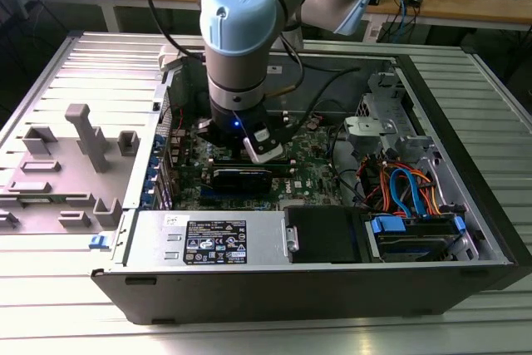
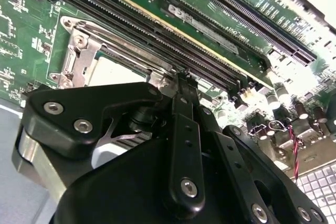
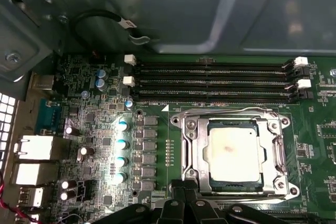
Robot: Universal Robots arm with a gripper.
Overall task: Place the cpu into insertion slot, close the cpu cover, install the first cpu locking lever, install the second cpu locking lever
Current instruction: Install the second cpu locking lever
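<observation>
Cpu (image 3: 232, 153): silvery square, seated in insertion slot (image 3: 233, 182) on green motherboard (image 3: 100, 145). Cpu cover (image 3: 195, 148): silver frame closed flat over cpu, top visible through window. Memory slots (image 3: 210, 80): four long black rows, just beside socket. Gripper (image 3: 184, 199): low at cover edge away from memory slots, fingers together, nothing held. Arm (image 1: 241, 31): reaching down into open computer case (image 1: 332, 288).

A ribbed metal table (image 1: 490, 89) carries an open computer case (image 1: 274, 293) lying on its side. To the exterior view's left, just beside the case, a grey panel (image 1: 75, 164) with raised brackets lies flat on the table. Behind it stands a wooden bench (image 1: 465, 2) with clutter.
</observation>
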